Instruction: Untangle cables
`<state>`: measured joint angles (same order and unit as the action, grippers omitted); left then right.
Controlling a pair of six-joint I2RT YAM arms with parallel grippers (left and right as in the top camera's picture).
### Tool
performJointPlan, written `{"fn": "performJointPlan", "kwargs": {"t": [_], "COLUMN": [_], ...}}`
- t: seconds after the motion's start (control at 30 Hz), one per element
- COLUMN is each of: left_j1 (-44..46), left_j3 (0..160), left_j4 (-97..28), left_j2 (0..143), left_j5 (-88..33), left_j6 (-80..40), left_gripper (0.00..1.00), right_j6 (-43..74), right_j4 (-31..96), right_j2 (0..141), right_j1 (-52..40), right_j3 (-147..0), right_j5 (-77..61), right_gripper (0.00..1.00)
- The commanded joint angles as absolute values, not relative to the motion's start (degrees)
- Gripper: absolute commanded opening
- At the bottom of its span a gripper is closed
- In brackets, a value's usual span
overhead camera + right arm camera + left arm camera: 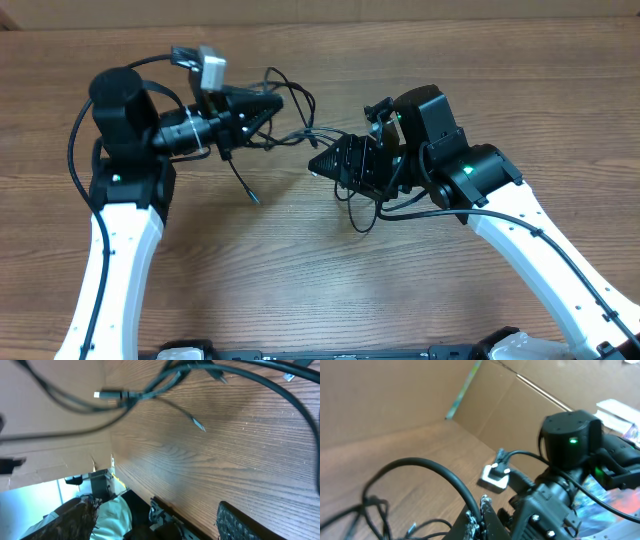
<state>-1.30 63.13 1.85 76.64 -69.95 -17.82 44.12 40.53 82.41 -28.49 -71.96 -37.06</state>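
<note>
Several thin black cables [290, 122] hang in a tangle between my two grippers, high above the wooden table. My left gripper [268, 104] points right and is shut on one black cable [451, 482], which arches out of its jaws [479, 511]. One loose end with a plug tip [251, 196] hangs down towards the table. My right gripper [322, 164] points left, just right of the tangle. In the right wrist view its jaws [157, 524] are wide open and empty, with the cables [150, 391] and a plug tip [100, 395] ahead of them.
A loop of cable [360, 215] lies under the right arm. The right arm [570, 445] fills the right side of the left wrist view, with a small white block [495, 478] beside it. Cardboard walls [410, 390] stand at the table's far edge.
</note>
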Motion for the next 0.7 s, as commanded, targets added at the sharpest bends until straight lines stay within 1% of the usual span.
{"fn": "performJointPlan", "kwargs": {"t": [0.0,0.07,0.1,0.13,0.27,0.37,0.5,0.57,0.67], "left_j1": [-1.93,-0.97,0.12,1.26,7.14,10.0,10.81,10.63,10.15], "left_j3": [63.53,63.53,63.53,63.53,63.53,63.53,63.53,63.53,63.53], "left_j4": [0.03,-0.97,-1.02,-0.95,0.25,6.13,17.56,23.97,32.71], "left_j2": [81.54,83.57,84.49,85.06,85.34,84.73,84.18,84.18,84.18], "left_j5": [-74.63,-77.56,-80.84,-82.91,-87.11,-86.67,-86.7,-87.07,-87.55], "left_j6": [-22.26,-23.42,-24.1,-24.93,-28.18,-36.6,-50.41,-55.9,-62.13], "left_gripper": [0.04,0.04,0.04,0.04,0.04,0.04,0.04,0.04,0.04], "right_j6": [43.18,43.2,43.11,42.72,36.36,28.38,18.98,18.76,18.76], "right_j4": [40.21,40.12,40.01,39.94,38.63,38.28,38.5,38.57,38.48], "right_j2": [82.54,82.54,82.54,82.54,82.54,82.54,82.54,82.54,82.54], "right_j1": [-28.27,-28.27,-28.27,-28.25,-28.25,-28.25,-28.25,-28.1,-27.9], "right_j3": [-73.08,-73.08,-73.08,-73.08,-73.08,-73.08,-73.08,-73.08,-73.08], "right_j5": [-35.35,-34.61,-33.65,-32.69,-27.79,-22.96,-16.71,-15.94,-16.29], "right_gripper": [0.75,0.75,0.76,0.78,0.79,0.82,0.84,0.86,0.87]}}
